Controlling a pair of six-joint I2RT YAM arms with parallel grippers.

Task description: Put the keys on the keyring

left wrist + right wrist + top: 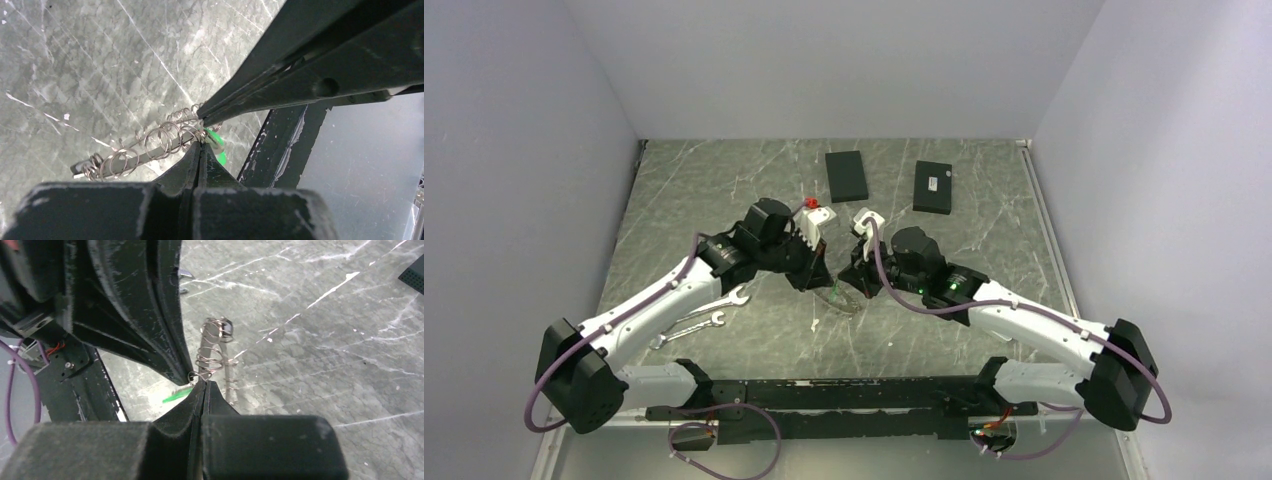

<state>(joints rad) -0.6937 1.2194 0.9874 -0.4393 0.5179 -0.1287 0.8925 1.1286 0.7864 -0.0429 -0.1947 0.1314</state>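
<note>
keyring: silvery coil of wire loops, the keyring (150, 145); mid-way across grey marbled tabletop (724, 180), one end at both arms' tips
left gripper (201, 147): jaws fully closed; tips touch coil end
right gripper (204, 385): jaws fully closed; tips at same end, meeting left's
green sliver (216, 152): just beside tips

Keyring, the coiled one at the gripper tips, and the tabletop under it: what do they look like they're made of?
Coiled keyring: thin bare metal wire, silvery and shiny, judging by the glints on its loops. Tabletop: grey-green with pale marble-like veins and white scratches, and a dull sheen. It could be stone or a printed laminate; the look leaves that open.
</note>
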